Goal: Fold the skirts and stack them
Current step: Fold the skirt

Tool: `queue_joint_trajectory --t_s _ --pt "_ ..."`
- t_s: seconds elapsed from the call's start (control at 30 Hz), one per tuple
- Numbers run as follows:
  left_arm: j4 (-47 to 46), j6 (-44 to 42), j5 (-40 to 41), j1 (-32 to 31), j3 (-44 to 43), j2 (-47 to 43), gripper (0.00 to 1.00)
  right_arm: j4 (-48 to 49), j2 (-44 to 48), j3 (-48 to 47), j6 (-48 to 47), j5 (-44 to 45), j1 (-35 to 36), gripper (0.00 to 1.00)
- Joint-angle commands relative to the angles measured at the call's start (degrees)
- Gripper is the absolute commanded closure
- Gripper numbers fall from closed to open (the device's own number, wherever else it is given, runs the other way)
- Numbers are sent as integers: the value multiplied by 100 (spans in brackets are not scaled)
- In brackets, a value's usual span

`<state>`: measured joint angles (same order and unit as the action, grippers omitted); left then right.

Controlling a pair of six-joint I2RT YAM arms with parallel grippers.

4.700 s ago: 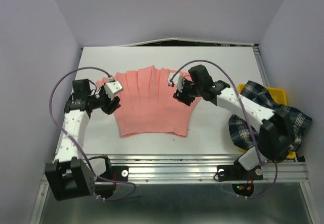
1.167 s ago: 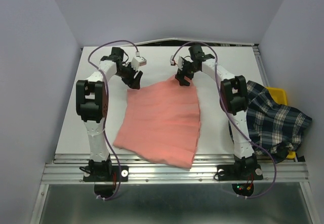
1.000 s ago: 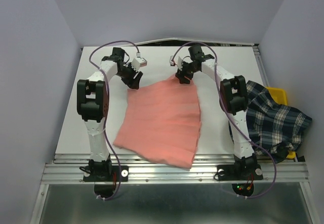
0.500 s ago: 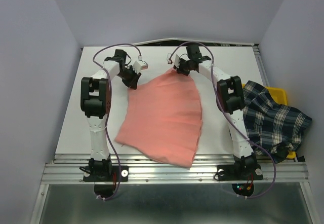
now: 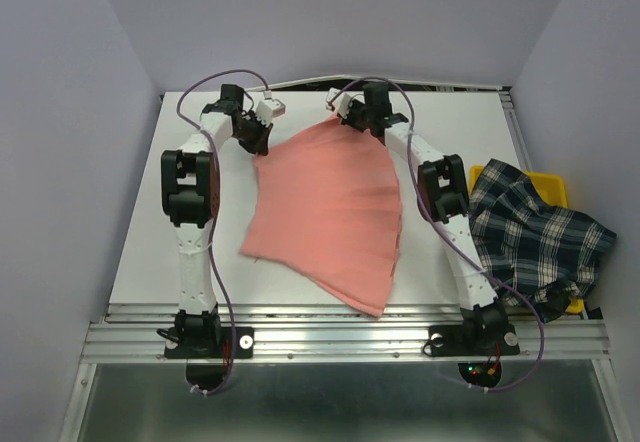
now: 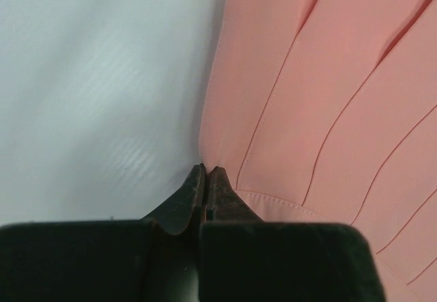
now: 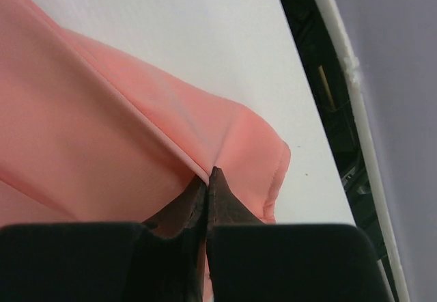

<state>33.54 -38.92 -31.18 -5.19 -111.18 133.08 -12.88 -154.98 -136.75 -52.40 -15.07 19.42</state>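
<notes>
2 skirts [image 5: 330,212] [image 5: 545,242], seemingly 1 bin [image 5: 555,184]

White arms [image 5: 193,262], purple cables [image 5: 200,86], black claws [image 6: 205,179] [image 7: 207,182]

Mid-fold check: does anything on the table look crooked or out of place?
The salmon-pink skirt lies askew: the left gripper and right gripper pinch its far corners, yet its near hem slants, its right corner reaching the table front edge. The plaid skirt is bunched over the yellow bin, not flat.
</notes>
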Motion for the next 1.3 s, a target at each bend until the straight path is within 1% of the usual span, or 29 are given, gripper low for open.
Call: queue_joint_trajectory --t_s 0.0,0.1,0.13,0.2,0.23,0.33,0.43,0.47,0.53,0.57,0.6,0.63,0.67,0.7,0.73,0.77,0.83,0.87,0.9,0.93,0.97,1.07,1.13,1.17,1.23,1.27 --pt "-426 235 261 168 -36 -685 100 1060 379 -300 256 479 -79 99" --pt "-602 122 358 168 122 -1064 100 1034 941 7 301 383 -79 99" --pt "-603 78 384 159 157 -1230 100 929 1282 217 292 347 -79 99" --pt "-542 -37 393 159 254 -1389 100 762 1592 402 248 233 -79 99" --pt "-533 -168 393 159 315 -1564 100 526 1889 586 196 215 -79 99" --pt "-533 -449 402 159 675 -1837 100 42 2295 833 12 162 -79 99" --pt "-559 -817 411 150 1158 -2328 100 -826 2831 1220 -16 127 -79 99" --pt "-603 -932 420 150 1447 -2434 100 -1012 3128 1490 -7 58 -27 99" --pt "-717 -1248 428 150 1808 -2811 100 -1451 3429 1817 2 4 27 99" --pt "-822 -1389 428 150 2184 -2944 100 -1619 3578 2149 28 -48 114 99" --pt "-866 -1521 411 150 2353 -3084 100 -1743 3719 2326 72 -40 176 99" --pt "-962 -1749 393 150 2703 -3373 100 -1996 4016 2502 107 -66 307 99" --pt "-963 -1751 376 150 2706 -3524 100 -2155 4167 2652 107 -66 386 99" --pt "-1024 -2029 332 150 3054 -3847 100 -2418 4456 2967 142 -66 587 99" --pt "-1034 -2189 306 159 3249 -4025 100 -2420 4459 3135 177 -66 589 99" --pt "-1051 -2469 271 159 3625 -4192 100 -2621 4754 3311 256 -14 824 99" --pt "-1043 -2751 166 159 4005 -4770 100 -2736 5064 3810 458 30 1045 99" --pt "-1034 -2883 147 159 4190 -4965 100 -2867 5196 3970 537 83 1168 99" --pt "-1025 -2998 112 159 4557 -5167 100 -2921 5449 4111 634 170 1352 99" --pt "-1016 -3112 42 150 4735 -5534 100 -2991 5574 4234 670 206 1441 99" --pt "-990 -3174 16 159 4893 -5695 100 -3070 5671 4470 731 258 1511 99" --pt "-753 -3446 -20 141 5805 -6265 100 -3184 6014 4910 985 312 1582 99" --pt "-534 -3639 50 115 6289 -6521 100 -3246 6172 5183 1162 128 1714 99" --pt "-472 -3649 94 71 6449 -6557 100 -3221 6216 5559 1223 75 1775 99" --pt "-323 -3667 191 -51 6739 -6566 100 -3080 6295 6017 1320 -22 1907 99" --pt "-235 -3658 287 -235 7028 -6566 100 -2958 6304 6455 1320 -118 1960 99"
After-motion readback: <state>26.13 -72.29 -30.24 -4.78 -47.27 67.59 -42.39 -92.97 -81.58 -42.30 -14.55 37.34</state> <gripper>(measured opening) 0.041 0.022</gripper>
